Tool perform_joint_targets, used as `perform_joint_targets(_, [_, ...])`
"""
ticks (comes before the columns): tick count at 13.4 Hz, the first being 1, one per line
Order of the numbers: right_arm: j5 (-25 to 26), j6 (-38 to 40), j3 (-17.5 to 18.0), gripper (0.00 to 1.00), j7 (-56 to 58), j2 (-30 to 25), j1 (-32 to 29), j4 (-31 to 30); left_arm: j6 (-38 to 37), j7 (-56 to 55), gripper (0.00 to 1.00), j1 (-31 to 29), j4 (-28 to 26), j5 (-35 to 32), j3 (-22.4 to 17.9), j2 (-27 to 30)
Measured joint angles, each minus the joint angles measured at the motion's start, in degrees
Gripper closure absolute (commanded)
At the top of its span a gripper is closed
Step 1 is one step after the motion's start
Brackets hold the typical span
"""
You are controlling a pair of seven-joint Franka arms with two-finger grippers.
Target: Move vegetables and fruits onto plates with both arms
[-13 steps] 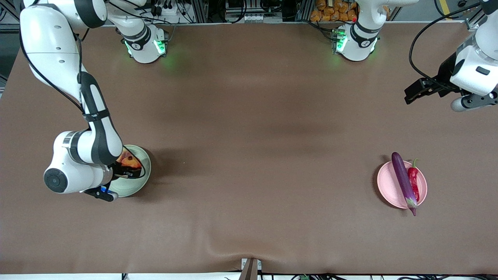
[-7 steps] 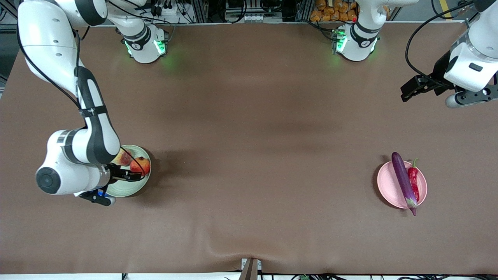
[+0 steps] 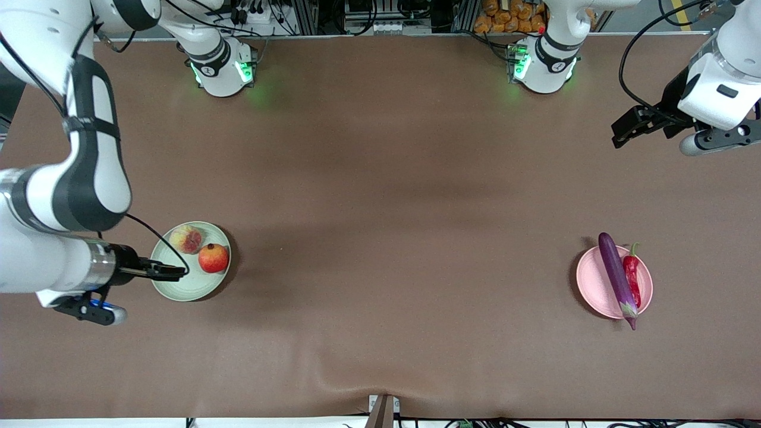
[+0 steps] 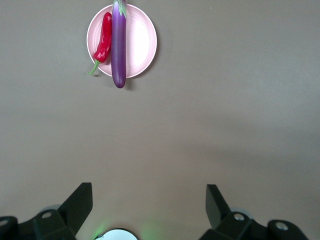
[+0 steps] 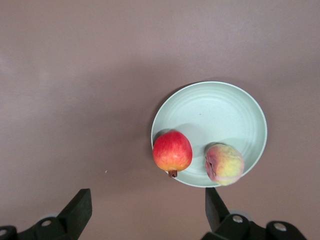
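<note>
The round red fruit [image 3: 213, 258] and the blushed peach [image 3: 186, 239] lie side by side on the pale green plate [image 3: 190, 286]. My right gripper [image 3: 176, 273] is open and empty, raised above that plate's edge toward the right arm's end of the table. In the right wrist view the fruit [image 5: 172, 151], the peach [image 5: 224, 163] and the plate [image 5: 220, 112] lie below the open right gripper [image 5: 148, 205]. The purple eggplant [image 3: 616, 278] and the red chili [image 3: 631, 277] lie on the pink plate [image 3: 593, 279]. My left gripper [image 3: 625, 129] is open and empty, high above bare table.
The brown table cloth [image 3: 392, 208] is bare between the two plates. The left wrist view shows the eggplant [image 4: 118, 45], the chili [image 4: 104, 42] and the pink plate [image 4: 141, 42] far below the left gripper [image 4: 149, 205]. A cloth ridge [image 3: 357, 380] sits at the front edge.
My right gripper has lifted off the green plate and drawn back toward the right arm's end, leaving the red fruit beside the peach. My left gripper has drifted slightly toward its base.
</note>
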State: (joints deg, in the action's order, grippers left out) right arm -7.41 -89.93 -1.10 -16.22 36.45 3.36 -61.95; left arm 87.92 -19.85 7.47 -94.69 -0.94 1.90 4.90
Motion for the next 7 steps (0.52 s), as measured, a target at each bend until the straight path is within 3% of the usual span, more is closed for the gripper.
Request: perform_joint_targets(7, [1.0,8.6,0.0,0.0,2.2,-12.1,0.1,0.5,0.0,0.0,0.0,0.0,0.3,0.0,-0.2,0.4])
